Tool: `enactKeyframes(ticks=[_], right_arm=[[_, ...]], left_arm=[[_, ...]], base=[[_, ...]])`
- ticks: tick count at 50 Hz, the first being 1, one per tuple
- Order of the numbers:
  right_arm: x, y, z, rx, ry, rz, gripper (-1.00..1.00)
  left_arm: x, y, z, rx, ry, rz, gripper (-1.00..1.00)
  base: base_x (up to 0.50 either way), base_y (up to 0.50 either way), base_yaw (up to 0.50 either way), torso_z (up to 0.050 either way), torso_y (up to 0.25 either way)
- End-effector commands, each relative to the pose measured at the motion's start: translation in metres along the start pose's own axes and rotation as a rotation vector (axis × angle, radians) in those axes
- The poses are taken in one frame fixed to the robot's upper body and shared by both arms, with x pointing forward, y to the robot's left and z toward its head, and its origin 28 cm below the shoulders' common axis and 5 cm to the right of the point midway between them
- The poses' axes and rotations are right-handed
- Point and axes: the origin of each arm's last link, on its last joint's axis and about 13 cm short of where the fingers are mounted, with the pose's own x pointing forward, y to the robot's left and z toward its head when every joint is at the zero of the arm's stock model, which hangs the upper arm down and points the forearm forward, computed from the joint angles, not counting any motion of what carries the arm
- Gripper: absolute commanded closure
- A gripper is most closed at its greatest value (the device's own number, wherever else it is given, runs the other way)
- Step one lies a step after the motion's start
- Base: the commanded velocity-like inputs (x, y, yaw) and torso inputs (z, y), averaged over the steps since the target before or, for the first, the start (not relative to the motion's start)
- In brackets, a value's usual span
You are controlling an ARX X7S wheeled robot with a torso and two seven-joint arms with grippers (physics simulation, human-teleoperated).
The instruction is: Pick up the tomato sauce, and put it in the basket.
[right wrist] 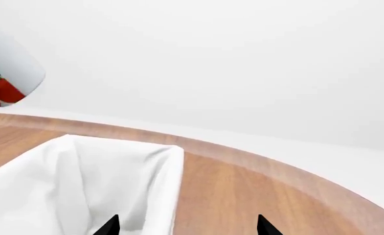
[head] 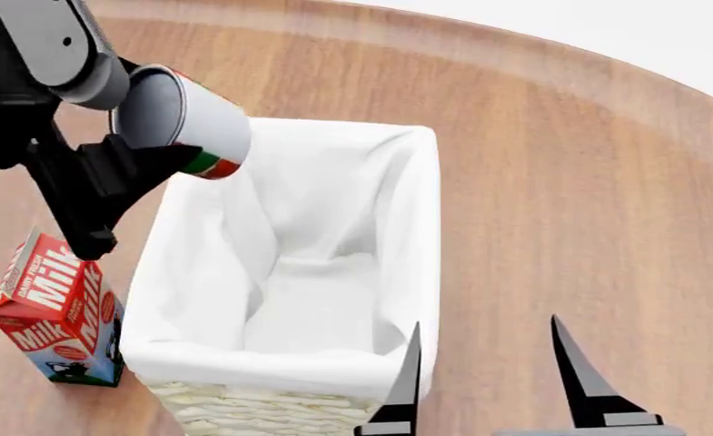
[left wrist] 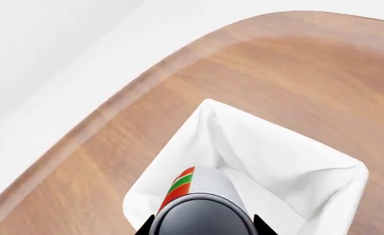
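My left hand [head: 150, 159] was closed around the tomato sauce [head: 186, 118], holding it tilted in the air over the far left corner of the basket [head: 423, 227]. I judged the can stiff, smooth and a little heavy, so a hold across its round side seemed best. The left wrist view showed the white lining directly under the can; only the head view showed the milk carton [head: 59, 313] beside the basket. My right hand [head: 483, 363] was open and empty.

Tilted tomato sauce [head: 193, 113] held above the white-lined wicker basket [head: 423, 218].
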Motion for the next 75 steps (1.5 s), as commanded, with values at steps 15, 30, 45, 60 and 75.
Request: enactKeyframes(ticks=[15, 30, 45, 60, 75], right_arm=[[0.001, 0.003, 0.002, 0.006, -0.006, 0.015, -1.00], [0.001, 0.003, 0.000, 0.007, -0.004, 0.015, -1.00], [0.001, 0.001, 0.000, 0.007, -0.004, 0.010, -1.00], [0.002, 0.004, -0.003, -0.003, 0.004, 0.018, -1.00], [0.002, 0.002, -0.003, 0.001, 0.003, 0.013, -1.00]], left_arm=[[0.062, 0.028, 0.038, -0.023, 0.090, 0.025, 1.00], [0.091, 0.030, 0.040, -0.123, 0.126, -0.001, 1.00], [0.105, 0.031, 0.040, -0.142, 0.191, -0.076, 1.00], [0.120, 0.030, 0.026, -0.107, 0.287, -0.074, 1.00], [0.133, 0.020, 0.010, -0.105, 0.330, -0.105, 1.00]], base=[[0.00, 0.00, 0.00, 0.000, 0.000], [0.00, 0.00, 0.00, 0.000, 0.001], [0.00, 0.00, 0.00, 0.000, 0.000], [0.00, 0.00, 0.00, 0.000, 0.000], [0.00, 0.00, 0.00, 0.000, 0.001]])
